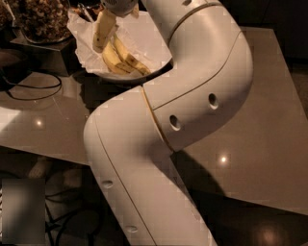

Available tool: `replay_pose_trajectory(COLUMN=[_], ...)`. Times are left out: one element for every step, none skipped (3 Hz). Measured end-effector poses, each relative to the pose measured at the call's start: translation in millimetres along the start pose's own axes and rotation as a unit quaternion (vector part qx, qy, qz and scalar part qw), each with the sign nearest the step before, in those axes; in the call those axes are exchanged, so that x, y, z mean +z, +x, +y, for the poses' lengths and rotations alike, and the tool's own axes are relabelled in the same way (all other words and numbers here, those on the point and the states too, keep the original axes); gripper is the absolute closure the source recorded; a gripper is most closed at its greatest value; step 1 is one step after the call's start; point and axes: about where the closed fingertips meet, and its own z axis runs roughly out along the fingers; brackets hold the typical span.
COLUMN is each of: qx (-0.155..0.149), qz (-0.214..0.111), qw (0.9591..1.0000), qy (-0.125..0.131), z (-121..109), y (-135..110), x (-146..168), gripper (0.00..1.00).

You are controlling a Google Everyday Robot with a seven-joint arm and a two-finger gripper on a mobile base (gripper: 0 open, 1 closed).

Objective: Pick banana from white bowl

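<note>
- Nearest me, the robot's thick white arm (144, 182) comes up from the bottom edge, bends at a big elbow on the right, and reaches back toward the far left.
- Under it lies a glossy grey-brown table top (269, 144) with small spots of reflected light.
- On the table's left side lies a looped black cable (33, 93).
- Further back sits the large round white bowl (154, 69), lined with crumpled white paper (144, 33). Plumper yellow bananas (122, 60) lie inside.
- Over the bowl's left side, at the top edge, the gripper (115, 6) is open above the slim yellow banana with brown flecks (103, 30).
- Far left, a jar of brown bits (41, 19) stands on a dark box (43, 53).
</note>
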Motion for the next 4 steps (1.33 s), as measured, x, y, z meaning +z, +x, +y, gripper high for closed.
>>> replay_pose_trajectory(qx=[0.002,0.008,0.014,0.010], qz=[0.007,0.014,0.021,0.027], qw=[0.9997,0.9989,0.9979,0.9969], qy=[-0.025,-0.045,-0.060,-0.073], z=[6,10,14,19], y=[7,14,20,21], x=[14,26,36,44], gripper=[0.00,0.15,0.25,0.37])
